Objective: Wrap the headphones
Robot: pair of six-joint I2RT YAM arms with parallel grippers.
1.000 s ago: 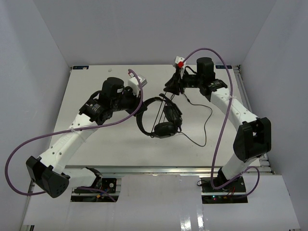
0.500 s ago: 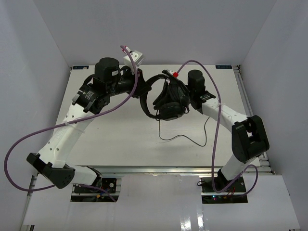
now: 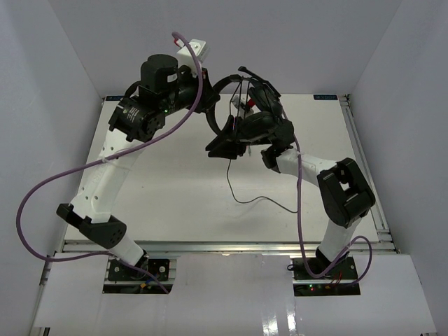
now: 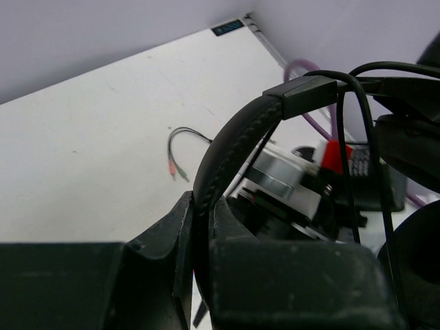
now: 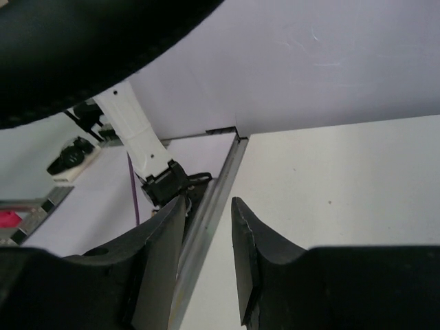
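Top view: the left arm is raised, and the left claw [image 3: 205, 103] is clenched on the headband of the headphones [image 3: 213, 119], holding them in the air above the far half of the table [image 3: 175, 189]. The right claw [image 3: 222, 148] sits just below and beside the headphones, pointing left. The thin black cord [image 3: 241, 201] hangs down from the headphones, and its lower stretch trails across the table toward the right.

Left wrist view: the padded headband runs up out of the claw, pinched between the 2 fingers, and arches away to the right. A strand of cord crosses over the band's far end. The cord's plug end [image 4: 176, 169] lies on the table beyond, well apart from the claw.

Right wrist view: the 2 fingers stand apart with nothing between them, so this claw is released. A blurred, dark, curved shape [image 5: 69, 55] fills the upper left, probably part of the headphones.
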